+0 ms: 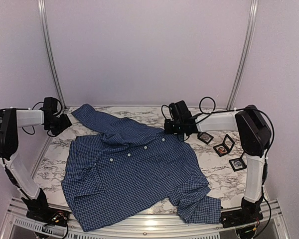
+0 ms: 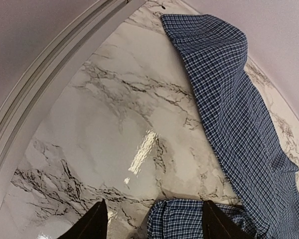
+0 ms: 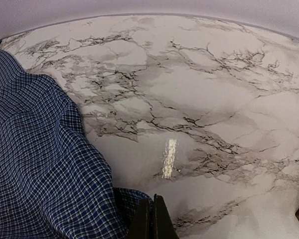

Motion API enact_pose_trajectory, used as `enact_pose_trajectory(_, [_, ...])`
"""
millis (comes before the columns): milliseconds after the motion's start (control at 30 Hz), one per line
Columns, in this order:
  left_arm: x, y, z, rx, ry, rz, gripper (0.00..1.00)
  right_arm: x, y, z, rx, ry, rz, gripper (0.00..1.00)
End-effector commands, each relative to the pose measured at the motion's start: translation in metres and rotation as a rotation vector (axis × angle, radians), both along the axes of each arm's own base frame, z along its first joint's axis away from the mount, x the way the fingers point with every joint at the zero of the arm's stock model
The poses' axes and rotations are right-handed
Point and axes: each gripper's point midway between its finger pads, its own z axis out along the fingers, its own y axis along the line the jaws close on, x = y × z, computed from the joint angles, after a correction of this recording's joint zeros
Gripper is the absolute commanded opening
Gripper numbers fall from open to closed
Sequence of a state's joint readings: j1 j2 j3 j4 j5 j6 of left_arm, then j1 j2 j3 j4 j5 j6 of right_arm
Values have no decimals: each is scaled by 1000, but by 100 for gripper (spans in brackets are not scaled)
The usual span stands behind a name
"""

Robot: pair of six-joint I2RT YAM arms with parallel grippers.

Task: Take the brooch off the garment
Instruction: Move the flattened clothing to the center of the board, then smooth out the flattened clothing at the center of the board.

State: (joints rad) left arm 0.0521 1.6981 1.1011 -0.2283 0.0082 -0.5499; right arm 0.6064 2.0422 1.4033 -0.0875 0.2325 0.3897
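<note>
The left hand [image 2: 153,214] hangs over the far left corner of the marble surface [image 1: 224,179], fingers spread wide and gripping nothing, with a fold of cloth lying below them. The right hand [image 3: 150,205] is pinched fully closed, its tips down at the shirt's shoulder end near the far edge; I cannot tell whether anything tiny is caught between them. The dark blue checked shirt [image 1: 134,174] lies spread across the middle, one sleeve reaching to the far left corner and the other to the near edge. I cannot make out the brooch on the cloth. By the right edge sit three small black cases [image 1: 237,163], and the open one holds an orange-and-pale round piece [image 1: 222,148].
</note>
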Motion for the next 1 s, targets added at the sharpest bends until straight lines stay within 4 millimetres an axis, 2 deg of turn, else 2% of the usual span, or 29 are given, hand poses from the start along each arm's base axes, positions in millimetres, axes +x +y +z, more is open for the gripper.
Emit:
enact_pose_trajectory(0, [-1, -16, -40, 16, 77, -95, 65, 2, 3, 0, 17, -2, 23, 0])
enact_pose_trajectory(100, [6, -20, -53, 59, 121, -126, 63, 1, 4, 2, 22, -6, 28, 0])
enact_pose_trajectory(167, [11, -32, -59, 131, 157, -159, 62, 0, 4, 3, 26, -8, 30, 0])
enact_pose_trajectory(267, [12, -33, -67, 231, 214, -151, 60, 0, 5, 4, 37, -9, 32, 0])
enact_pose_trajectory(467, [-1, -32, -82, 347, 297, -138, 54, 1, 8, 7, 53, -15, 41, 0])
enact_pose_trajectory(600, [-8, -33, -94, 343, 323, -134, 51, 1, 10, 8, 55, -19, 47, 0])
enact_pose_trajectory(733, [-11, -37, -103, 325, 338, -149, 43, 2, 11, 10, 63, -19, 51, 0])
enact_pose_trajectory(967, [-14, -37, -111, 319, 355, -155, 15, 1, 10, 13, 63, -25, 50, 0])
